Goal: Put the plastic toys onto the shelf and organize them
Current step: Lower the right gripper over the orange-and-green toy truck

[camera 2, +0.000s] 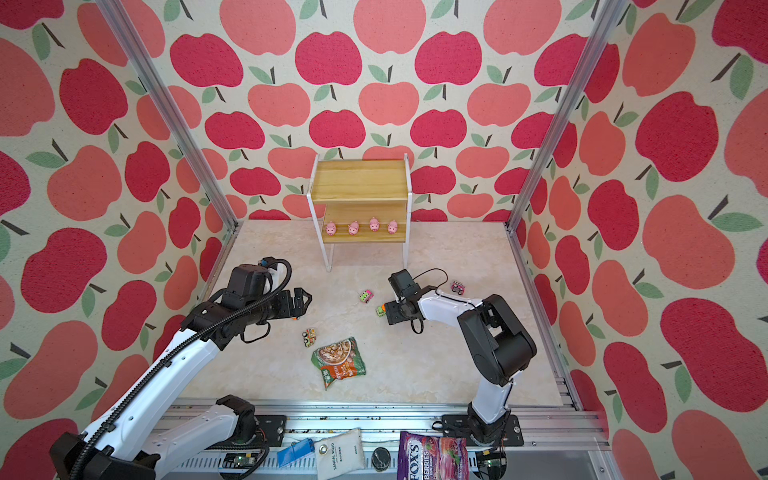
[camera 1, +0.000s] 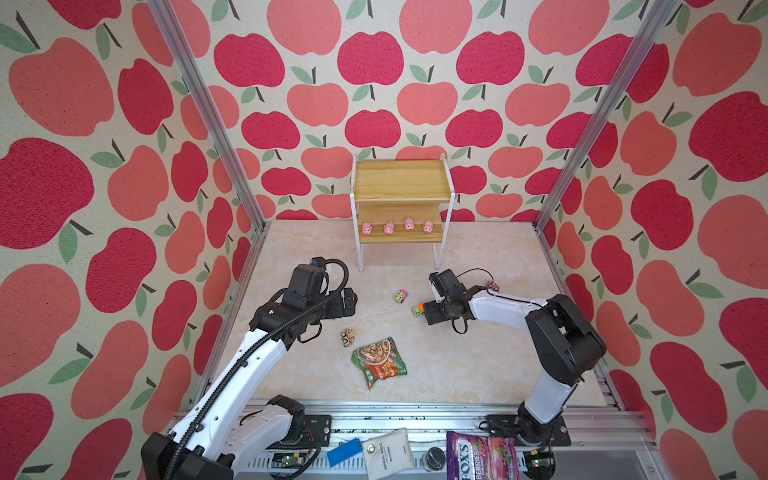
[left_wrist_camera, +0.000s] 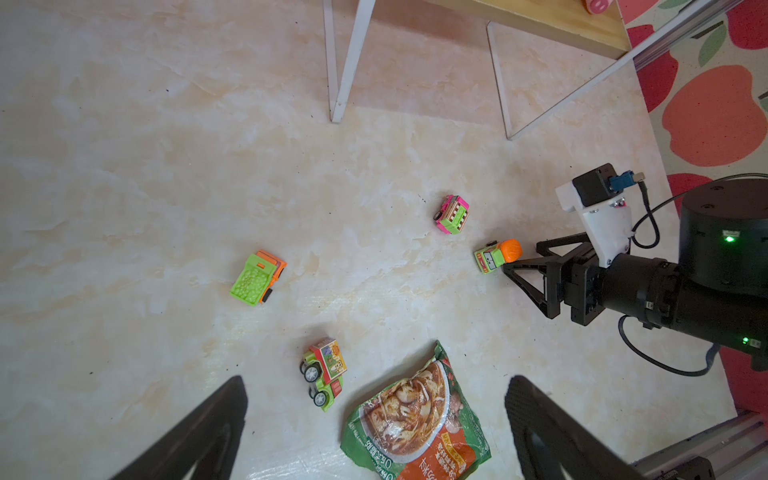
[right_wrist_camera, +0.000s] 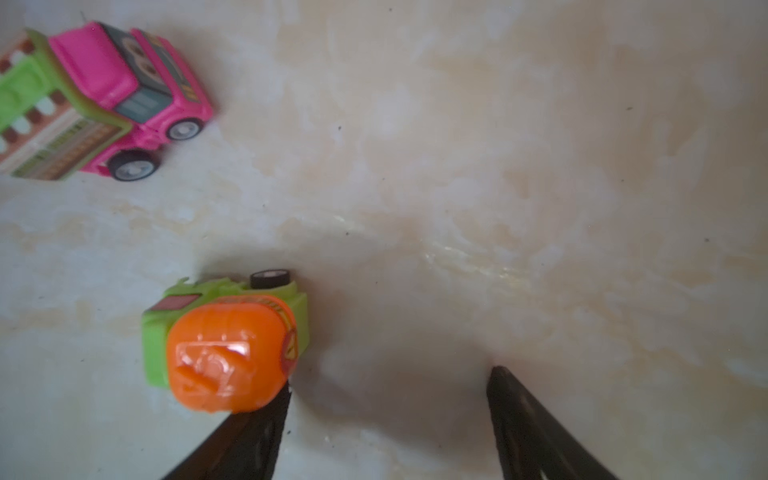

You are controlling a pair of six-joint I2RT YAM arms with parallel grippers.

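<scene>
Shelf [camera 1: 401, 195] stands at the back of the bench [camera 1: 478, 374] in both top views. Its upper board is bare and four pink pigs [camera 1: 389, 227] sit in a row on the lower one. The trucks lie out on the bench, well apart from it. A pink-and-green truck [camera 1: 400, 296] is in the middle and a mixer truck [camera 1: 417, 310] lies right at the tip of my right fingers [camera 1: 429, 312]. A pink truck [camera 1: 492, 286] sits beyond that arm, and a green box truck [camera 1: 348, 336] lies near the snack packet [camera 1: 379, 361].

From the left wrist, my left fingers [left_wrist_camera: 208, 428] are spread as wide as they go, with nothing between them. The box truck lies on its side here, wheels showing. I also see a green-and-orange dump truck [left_wrist_camera: 257, 277] that I cannot find in the top views. One right fingertip touches the mixer's orange drum.

From the right wrist it is plain. The right fingers are parted fairly wide with only bare bench in the gap. The mixer sits outside that gap, against one fingertip [right_wrist_camera: 266, 419], so nothing is held.

I judge these toys to be light, hollow, stiff plastic. They look smooth enough to squirt out of a pinch and free to roll on their wheels. The round drum is a poor place to grip. I would shift sideways to straddle the mixer, then close gently on the flat green sides of its body, low down.
</scene>
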